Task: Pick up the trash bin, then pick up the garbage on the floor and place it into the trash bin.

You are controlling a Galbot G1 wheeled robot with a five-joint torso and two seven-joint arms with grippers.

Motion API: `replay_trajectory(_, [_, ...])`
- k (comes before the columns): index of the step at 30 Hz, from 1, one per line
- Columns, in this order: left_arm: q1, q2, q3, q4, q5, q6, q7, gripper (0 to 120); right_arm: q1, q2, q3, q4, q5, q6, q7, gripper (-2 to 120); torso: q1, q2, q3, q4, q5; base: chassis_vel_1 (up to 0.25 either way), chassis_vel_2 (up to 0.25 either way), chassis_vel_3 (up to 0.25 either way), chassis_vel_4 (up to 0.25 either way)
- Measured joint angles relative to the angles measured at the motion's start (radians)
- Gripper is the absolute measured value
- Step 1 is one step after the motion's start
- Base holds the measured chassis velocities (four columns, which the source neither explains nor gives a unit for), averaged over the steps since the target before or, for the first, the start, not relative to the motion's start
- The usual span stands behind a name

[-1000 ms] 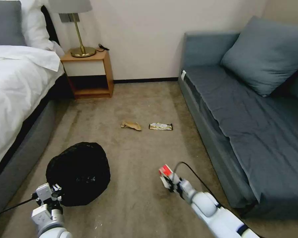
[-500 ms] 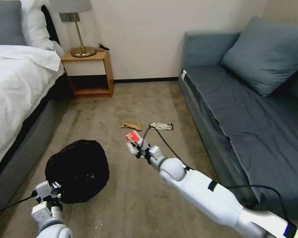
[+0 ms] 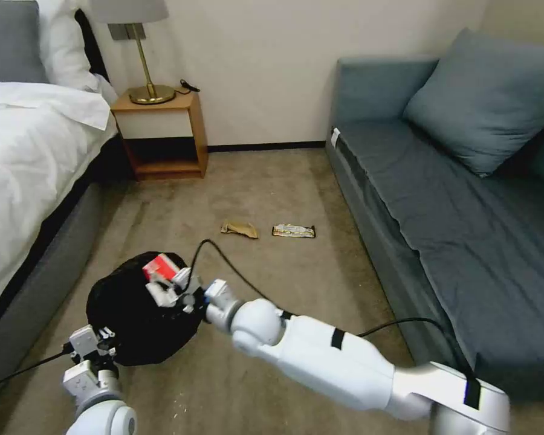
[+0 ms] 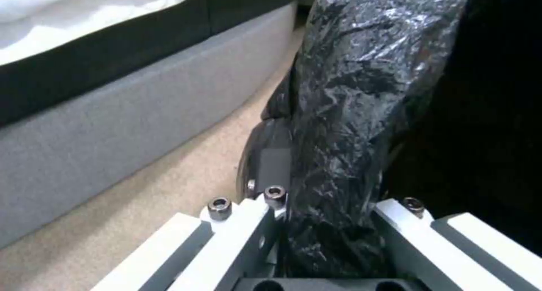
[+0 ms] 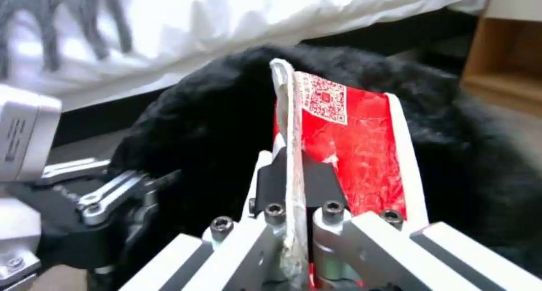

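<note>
The trash bin (image 3: 133, 320), draped in a crinkly black bag, stands on the carpet beside the bed. My left gripper (image 3: 101, 338) is shut on its near rim; the left wrist view shows the bag (image 4: 361, 113) pinched between the jaws of that gripper (image 4: 322, 210). My right gripper (image 3: 164, 285) is shut on a red-and-white packet (image 3: 159, 266) and holds it over the bin's top. In the right wrist view the packet (image 5: 350, 151) stands upright in the gripper (image 5: 296, 189) before the black bag (image 5: 214, 100). A tan wrapper (image 3: 239, 229) and a dark-and-gold bar wrapper (image 3: 293, 231) lie farther off.
A bed (image 3: 24, 157) runs along the left and a blue-grey sofa (image 3: 453, 205) along the right. A wooden nightstand (image 3: 160, 133) with a brass lamp stands against the far wall. Open carpet (image 3: 272, 181) lies between them. A black cable (image 3: 223, 260) loops over my right arm.
My right arm swung left across the carpet with the packet, from near the sofa to above the bin. The left gripper and bin barely moved.
</note>
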Motion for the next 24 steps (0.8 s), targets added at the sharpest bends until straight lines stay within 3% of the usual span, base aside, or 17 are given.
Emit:
replay_trajectory(7, [0.021,-0.019,0.001,-0.018,0.004,-0.001,0.005,2,-0.015,0.055,-0.016,-0.083,-0.068,0.036,0.034,0,0.0,0.0,0.0,-0.0001,0.0001,0.0,0.0,0.0,0.0])
replay_trajectory(12, [0.03,-0.03,0.001,-0.027,0.006,-0.004,0.006,2,-0.031,0.094,-0.022,-0.145,-0.148,0.046,0.151,4,0.0,0.0,0.0,0.0,0.0001,0.0,0.0,0.0,0.0])
replay_trajectory(24, [0.023,-0.023,-0.002,-0.02,0.004,-0.005,0.006,2,-0.043,0.079,-0.038,-0.133,-0.168,0.041,0.163,51,0.0,0.0,0.0,-0.0001,0.0002,0.0,0.0,0.0,0.0])
